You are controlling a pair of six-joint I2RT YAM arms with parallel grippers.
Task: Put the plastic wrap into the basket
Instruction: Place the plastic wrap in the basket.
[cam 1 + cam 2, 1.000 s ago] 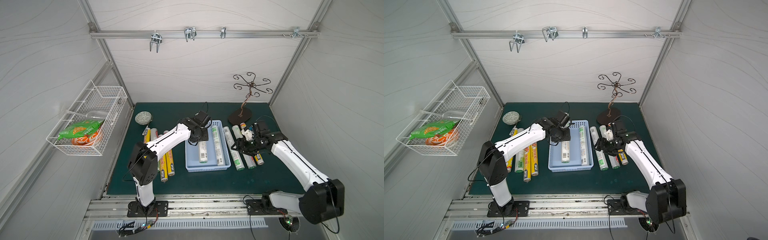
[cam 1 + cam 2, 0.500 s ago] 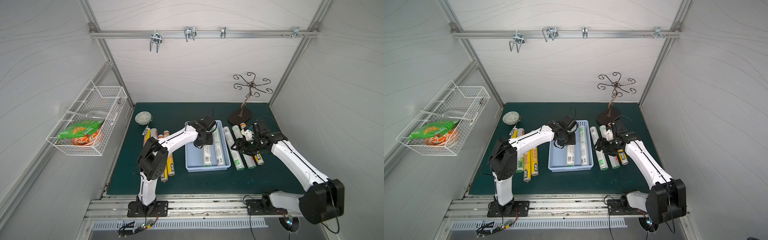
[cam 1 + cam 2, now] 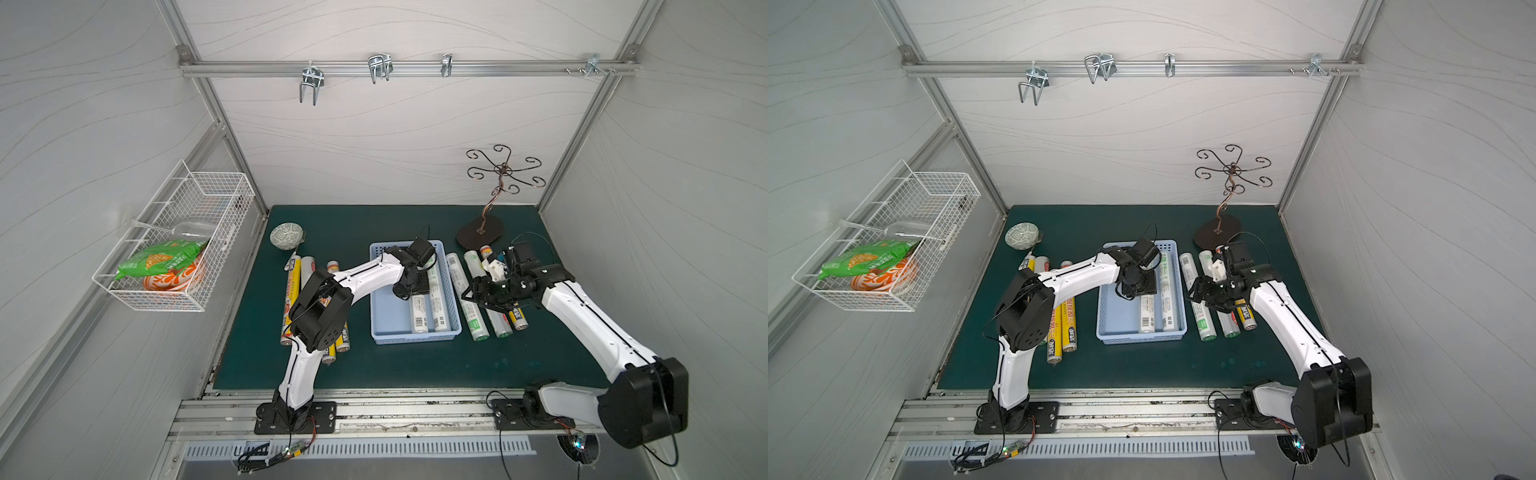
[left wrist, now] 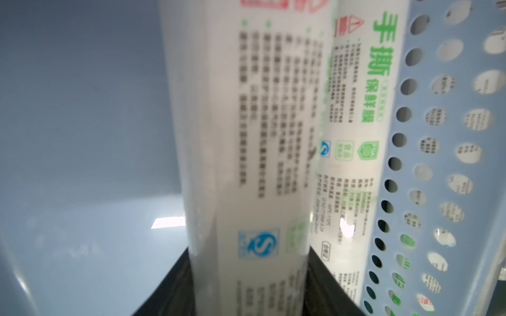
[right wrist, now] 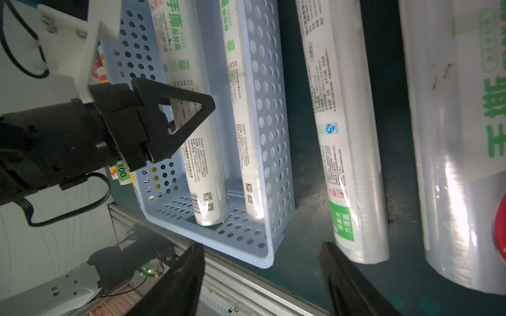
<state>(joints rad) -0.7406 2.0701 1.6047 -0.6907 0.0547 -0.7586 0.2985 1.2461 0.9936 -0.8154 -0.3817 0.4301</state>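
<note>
Placement of a white green-printed roll (image 3: 419, 318) in the light blue basket (image 3: 388, 320), beside one already there.
At the centre of both top views the left jaws were clamped on that roll, which lay lengthwise in the basket, tight against a second roll (image 3: 439, 309) by the perforated wall, probably so the bare side stayed free for more. Further right, the right jaws stood open and empty above the rolls on the counter (image 3: 415, 365), seemingly poised for the nearest roll (image 3: 476, 322). Yellow rolls (image 3: 289, 299) lay left of the basket, outside it.

White roll (image 4: 246, 123) in end effector (image 4: 250, 251), inside basket (image 4: 82, 136)
</note>
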